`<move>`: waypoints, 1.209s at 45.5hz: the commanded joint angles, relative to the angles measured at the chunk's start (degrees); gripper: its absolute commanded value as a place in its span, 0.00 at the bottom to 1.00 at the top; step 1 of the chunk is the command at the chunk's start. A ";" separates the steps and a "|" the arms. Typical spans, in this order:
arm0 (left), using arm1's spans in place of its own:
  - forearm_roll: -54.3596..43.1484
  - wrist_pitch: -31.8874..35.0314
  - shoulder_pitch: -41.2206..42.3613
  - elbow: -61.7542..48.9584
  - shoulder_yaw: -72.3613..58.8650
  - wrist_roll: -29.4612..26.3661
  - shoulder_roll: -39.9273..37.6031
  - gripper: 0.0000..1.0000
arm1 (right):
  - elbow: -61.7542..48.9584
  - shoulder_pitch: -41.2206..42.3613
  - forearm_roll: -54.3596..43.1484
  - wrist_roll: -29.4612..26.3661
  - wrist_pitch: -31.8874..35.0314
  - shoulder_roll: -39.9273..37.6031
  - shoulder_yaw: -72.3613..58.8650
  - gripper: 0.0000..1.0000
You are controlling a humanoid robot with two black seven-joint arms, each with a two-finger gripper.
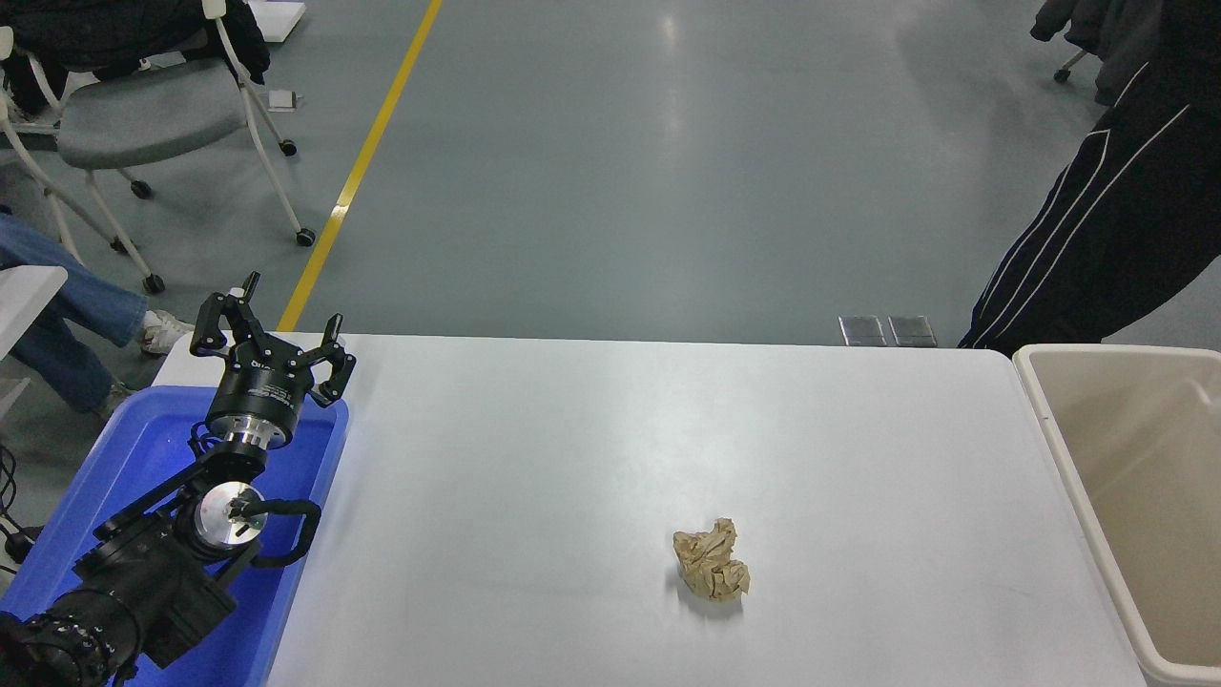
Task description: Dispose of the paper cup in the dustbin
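Note:
The beige dustbin (1064, 448) stands at the table's right end, cut off by the picture's right edge. The paper cup is out of view; none shows on the table or in the visible part of the bin. My right gripper and arm are out of view. My left gripper (272, 329) is parked at the lower left above a blue tub (95, 477), its fingers spread open and empty.
A crumpled tan paper ball (712, 571) lies on the white table (572, 458), right of centre near the front. A person in dark trousers with white stripes (1097, 239) stands at the far right. A wheeled chair (143, 114) stands at the far left.

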 commanded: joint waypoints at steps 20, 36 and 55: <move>0.00 0.00 0.00 0.00 0.00 0.00 0.00 1.00 | -0.73 -4.57 4.83 -4.61 -3.32 4.68 7.37 0.00; 0.00 0.00 0.00 0.00 0.00 0.00 0.00 1.00 | -0.73 -5.36 4.92 -5.23 -4.46 5.82 7.81 0.04; 0.00 0.00 0.00 0.00 0.00 0.00 0.00 1.00 | -0.82 -6.42 5.27 -5.05 -19.22 8.81 9.84 0.98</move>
